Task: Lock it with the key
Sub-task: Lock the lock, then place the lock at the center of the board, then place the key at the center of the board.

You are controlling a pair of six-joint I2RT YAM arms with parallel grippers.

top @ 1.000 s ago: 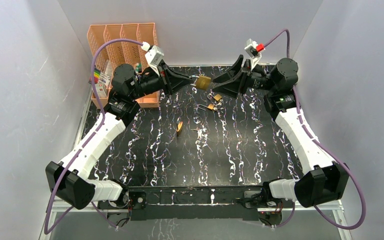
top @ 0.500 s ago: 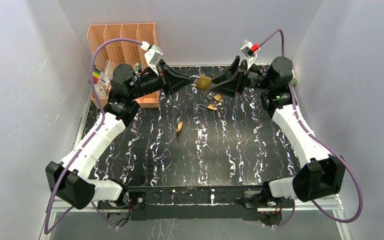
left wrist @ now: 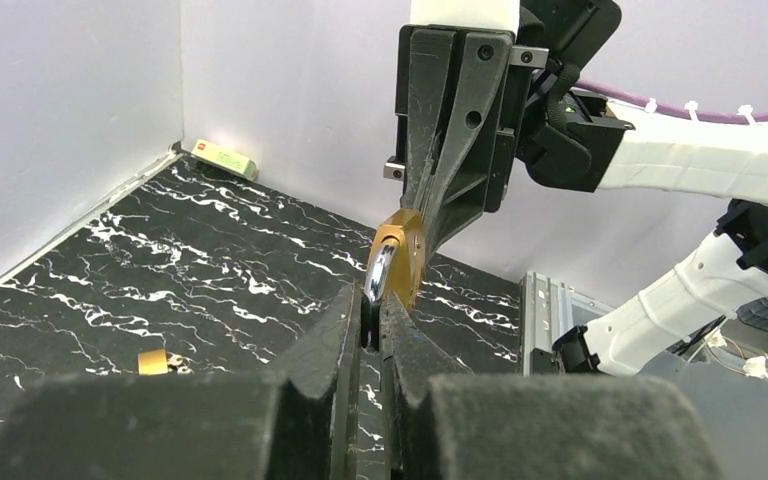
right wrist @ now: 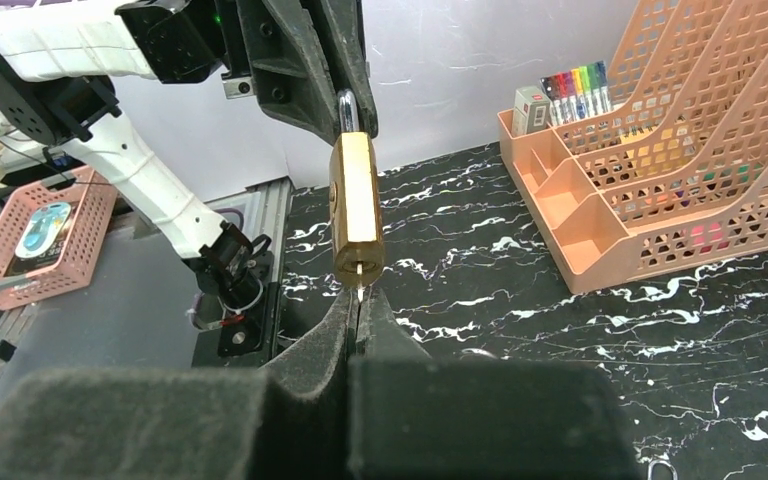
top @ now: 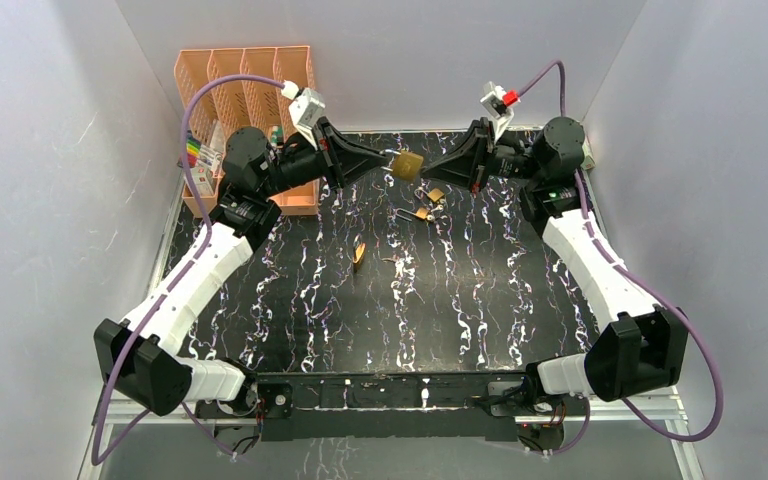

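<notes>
Upper left of the top view, a peach plastic mesh organizer (top: 245,85) is sitting at the corner of the black, white-veined marble-look desk (top: 500,290). Going right, the left tool (top: 388,166) is squeezing shut on the silver shackle of the brass padlock (top: 407,165), holding it in the air at upper centre. Lower down, a little brass piece (top: 359,253) and a couple of small brass padlocks (top: 422,213) are lying on the desk. Right of the big padlock, the right tool (top: 430,170) is pinching fully closed on a thin silver key (right wrist: 360,283) that's poking into the lock's bottom face.
</notes>
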